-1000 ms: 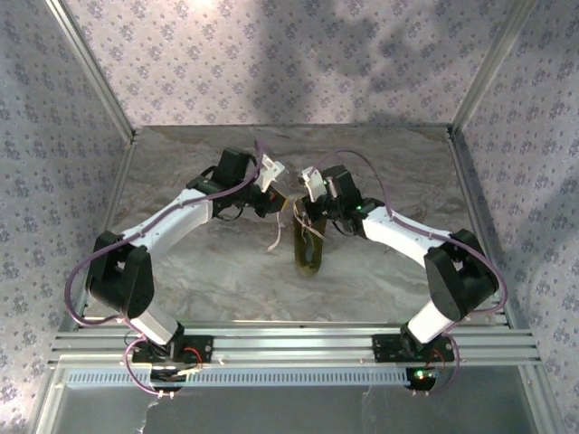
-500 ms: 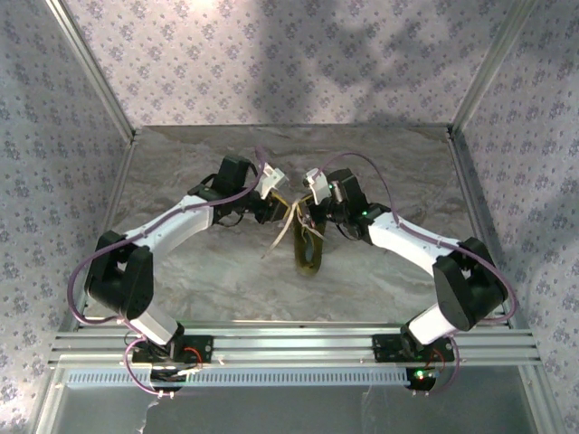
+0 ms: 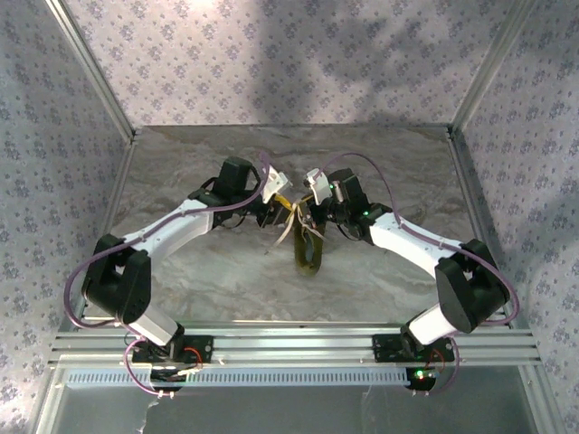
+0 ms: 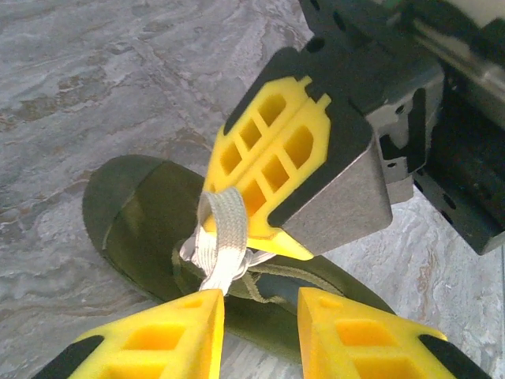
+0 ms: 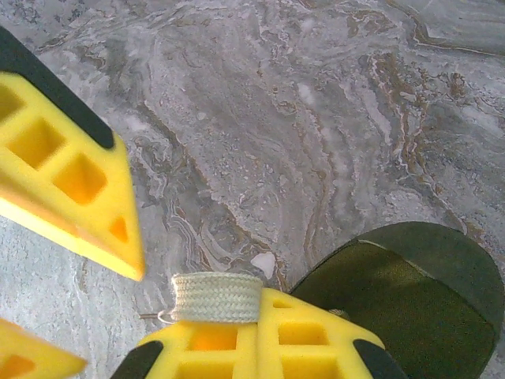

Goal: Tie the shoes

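Nearest, beneath both tools, lies the shoe point(image 3: 308, 258), a small olive thing flat on the surface point(image 5: 276, 118). It looks light and soft-walled, likely to skid if tugged sideways. Above its lacing the left tool point(image 4: 260, 300) stands with jaws parted, and a whitish lace point(image 4: 225, 241) runs down to one fingertip without being pinched. Just beyond, the right tool point(image 5: 260, 308) is clamped on a loop of that lace. The lace looks flat, woven and limp. It is best pinched across its width close to the shoe, then pulled gently so the shoe doesn't lift.
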{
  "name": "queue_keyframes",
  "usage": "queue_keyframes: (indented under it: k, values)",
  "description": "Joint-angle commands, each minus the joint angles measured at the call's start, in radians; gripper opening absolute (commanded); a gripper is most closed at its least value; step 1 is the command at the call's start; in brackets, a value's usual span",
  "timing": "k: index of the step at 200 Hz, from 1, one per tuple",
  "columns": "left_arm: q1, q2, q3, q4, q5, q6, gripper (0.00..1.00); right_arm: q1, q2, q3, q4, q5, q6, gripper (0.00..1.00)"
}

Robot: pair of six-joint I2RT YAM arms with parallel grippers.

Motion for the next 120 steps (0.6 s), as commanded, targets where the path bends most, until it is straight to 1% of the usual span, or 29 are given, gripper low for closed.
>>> queue_keyframes:
  k: [1,27,64,90,110,120]
  values:
    - [-0.005,0.025,0.023,0.047,0.060,0.037,0.30,-0.005,-0.029,-0.010,-0.025,-0.011,-0.010,0.00]
    - [-0.006,0.048,0.040,0.053,0.074,0.044,0.30,-0.005,-0.037,-0.012,-0.033,-0.012,-0.013,0.00]
    - [-0.010,0.077,0.065,0.051,0.088,0.048,0.26,-0.007,-0.038,-0.014,-0.045,-0.010,-0.018,0.00]
    - [-0.012,0.086,0.078,0.045,0.089,0.051,0.17,-0.006,-0.038,-0.013,-0.051,-0.011,-0.020,0.00]
    - [-0.012,0.087,0.082,0.046,0.086,0.051,0.17,-0.007,-0.039,-0.016,-0.054,-0.013,-0.021,0.00]
    - [-0.012,0.089,0.082,0.047,0.083,0.051,0.19,-0.007,-0.040,-0.016,-0.054,-0.013,-0.021,0.00]
